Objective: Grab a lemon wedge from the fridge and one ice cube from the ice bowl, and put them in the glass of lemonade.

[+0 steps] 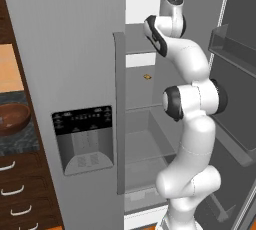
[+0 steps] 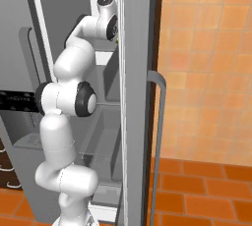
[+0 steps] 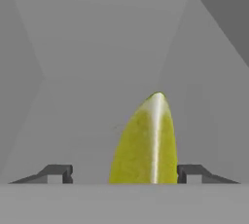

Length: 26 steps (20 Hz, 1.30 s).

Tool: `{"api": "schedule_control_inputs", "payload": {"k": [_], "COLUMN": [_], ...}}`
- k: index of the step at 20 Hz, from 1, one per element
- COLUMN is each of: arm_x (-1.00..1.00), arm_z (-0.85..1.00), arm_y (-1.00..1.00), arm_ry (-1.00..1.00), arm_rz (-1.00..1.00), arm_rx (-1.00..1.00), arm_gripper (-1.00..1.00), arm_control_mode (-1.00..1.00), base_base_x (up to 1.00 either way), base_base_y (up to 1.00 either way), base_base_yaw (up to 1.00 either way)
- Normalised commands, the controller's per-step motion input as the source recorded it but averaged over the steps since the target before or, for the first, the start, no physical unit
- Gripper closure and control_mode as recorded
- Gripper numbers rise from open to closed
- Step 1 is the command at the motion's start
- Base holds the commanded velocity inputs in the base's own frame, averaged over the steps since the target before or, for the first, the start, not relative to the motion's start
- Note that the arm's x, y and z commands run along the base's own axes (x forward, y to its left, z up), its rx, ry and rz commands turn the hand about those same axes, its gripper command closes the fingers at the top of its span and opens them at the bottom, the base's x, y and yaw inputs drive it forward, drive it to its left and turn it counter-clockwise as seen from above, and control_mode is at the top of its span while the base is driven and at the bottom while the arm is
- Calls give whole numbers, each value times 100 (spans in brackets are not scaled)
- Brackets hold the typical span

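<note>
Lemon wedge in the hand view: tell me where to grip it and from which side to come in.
Grip the lemon wedge across its two broad yellow flanks, coming straight along the gripper's present line. The wedge stands with its pale ridge toward the camera and tapers to a point, so the wide lower body probably gives the fingertips the surest hold. It sits between them, nearer one, apparently untouched.

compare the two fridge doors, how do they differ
The left fridge door is shut and carries the black dispenser panel. The right fridge door is swung open, with bins on its inner face showing and no panel in sight. Both are grey steel with a long vertical handle.
</note>
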Motion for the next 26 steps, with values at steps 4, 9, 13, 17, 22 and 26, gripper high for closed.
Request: {"api": "schedule_control_inputs", "payload": {"k": [4, 9, 13, 17, 22, 26], "arm_x": [0, -19, -70, -99, -100, -100], "arm_z": [-8, -1, 12, 27, 0, 0], "arm_y": [0, 2, 65, 63, 42, 46], "arm_ry": [6, -1, -1, 1, -13, -5], "arm_rz": [0, 0, 3, 8, 11, 10], "arm_rx": [0, 0, -4, -2, 0, 0], "arm_gripper": [100, 100, 100, 100, 100, 100], "arm_control_mode": [-100, -100, -100, -100, -100, -100], "base_base_x": [0, 0, 0, 0, 0, 0], "base_base_y": [0, 0, 0, 0, 0, 0], "base_base_yaw": [0, 0, 0, 0, 0, 0]}}
